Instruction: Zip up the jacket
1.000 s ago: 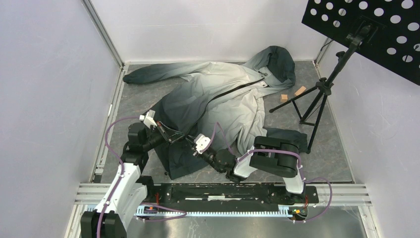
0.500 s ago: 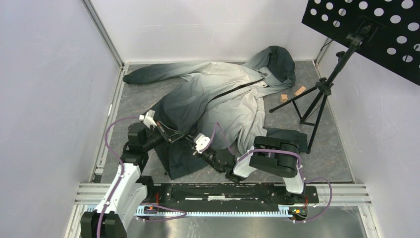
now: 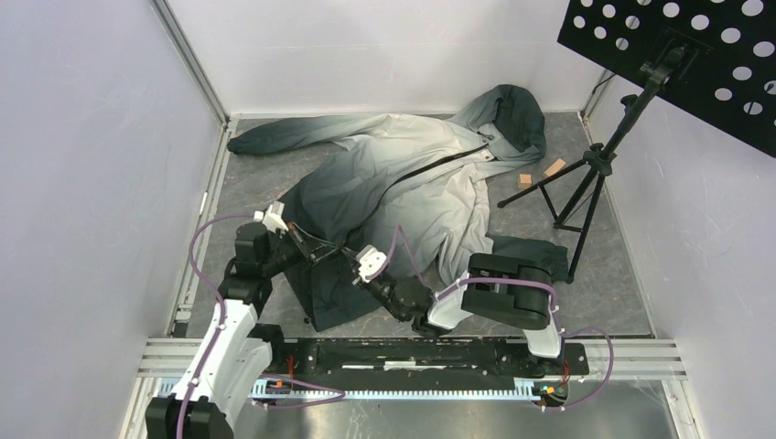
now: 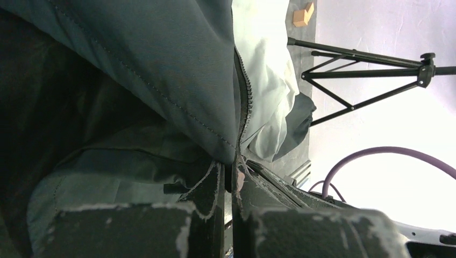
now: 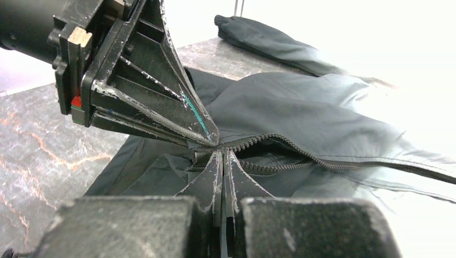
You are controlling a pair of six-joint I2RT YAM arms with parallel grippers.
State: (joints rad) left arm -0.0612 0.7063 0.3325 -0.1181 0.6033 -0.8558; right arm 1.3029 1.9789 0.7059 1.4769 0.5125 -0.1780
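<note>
The jacket [image 3: 403, 183] lies spread on the table [image 3: 604, 283] with its hood toward the far wall. The two tooth rows of its zipper [image 5: 322, 161] are parted near the hem and meet further along. The left end effector [image 4: 228, 185] is clamped on the hem edge at the zipper's foot, and the right end effector [image 5: 221, 161] is pinched together on the jacket just beside it. The slider cannot be made out, and the right arm partly covers one dark sleeve end [image 3: 535, 249].
</note>
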